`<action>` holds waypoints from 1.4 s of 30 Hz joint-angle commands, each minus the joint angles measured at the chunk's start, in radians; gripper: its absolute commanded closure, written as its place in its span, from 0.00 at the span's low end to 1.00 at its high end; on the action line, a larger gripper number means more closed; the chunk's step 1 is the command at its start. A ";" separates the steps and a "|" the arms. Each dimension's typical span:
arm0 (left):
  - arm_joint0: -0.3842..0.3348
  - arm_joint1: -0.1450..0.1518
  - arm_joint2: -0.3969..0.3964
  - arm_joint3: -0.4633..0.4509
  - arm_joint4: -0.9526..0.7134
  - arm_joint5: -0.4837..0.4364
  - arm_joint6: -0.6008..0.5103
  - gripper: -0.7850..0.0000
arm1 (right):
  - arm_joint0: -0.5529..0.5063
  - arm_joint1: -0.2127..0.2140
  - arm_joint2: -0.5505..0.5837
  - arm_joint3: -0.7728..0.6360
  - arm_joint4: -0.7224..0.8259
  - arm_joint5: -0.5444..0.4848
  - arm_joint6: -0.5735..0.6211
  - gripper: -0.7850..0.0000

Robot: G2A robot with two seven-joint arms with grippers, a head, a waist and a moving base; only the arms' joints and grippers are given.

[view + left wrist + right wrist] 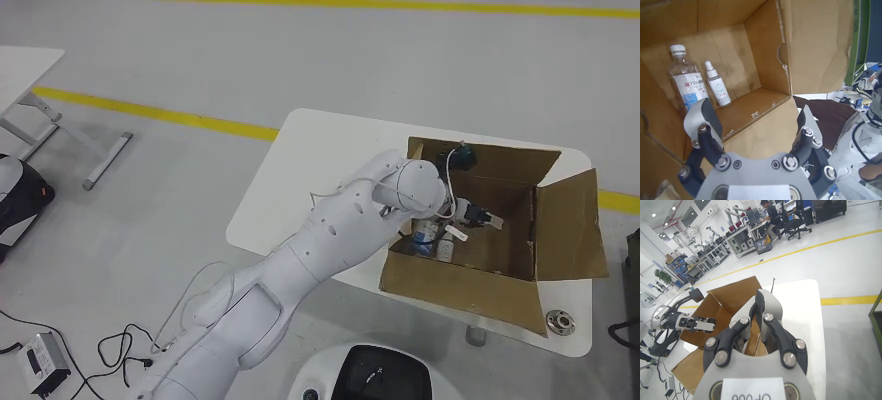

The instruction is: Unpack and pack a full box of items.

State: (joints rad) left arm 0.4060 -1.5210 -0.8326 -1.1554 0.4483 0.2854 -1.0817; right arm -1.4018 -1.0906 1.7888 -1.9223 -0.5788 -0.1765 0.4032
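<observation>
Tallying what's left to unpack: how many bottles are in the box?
2. A large clear bottle is in a corner of the box; a small spray bottle is right beside it. More may hide behind the left gripper.

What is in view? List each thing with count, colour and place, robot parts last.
Table: 1, white, beneath all the rest.
Box: 1, brown, open, on the table.
Large bottle: 1, clear with white cap, inside the box.
Spray bottle: 1, white, beside the large bottle.
Round object: 1, grey, on the table outside the box.
Left gripper: 1, grey and black, open, at the box's opening.
Right gripper: 1, grey and black, shut, outside the box.
</observation>
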 commanded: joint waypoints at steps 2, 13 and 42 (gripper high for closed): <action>0.021 0.019 -0.018 -0.081 0.075 -0.027 -0.011 0.00 | -0.004 0.011 0.048 0.001 -0.034 -0.049 0.091 1.00; 0.134 0.082 -0.125 -0.350 0.295 -0.028 -0.083 0.00 | -0.053 0.057 0.118 0.030 -0.342 -0.255 0.445 1.00; 0.219 0.113 -0.218 -0.481 0.366 0.010 -0.106 0.00 | 0.003 0.065 -0.136 0.050 -0.642 -0.243 0.688 1.00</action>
State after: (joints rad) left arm 0.6239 -1.4081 -1.0486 -1.6360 0.8150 0.2960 -1.1870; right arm -1.4145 -1.0255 1.6646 -1.8824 -1.2239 -0.4209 1.0573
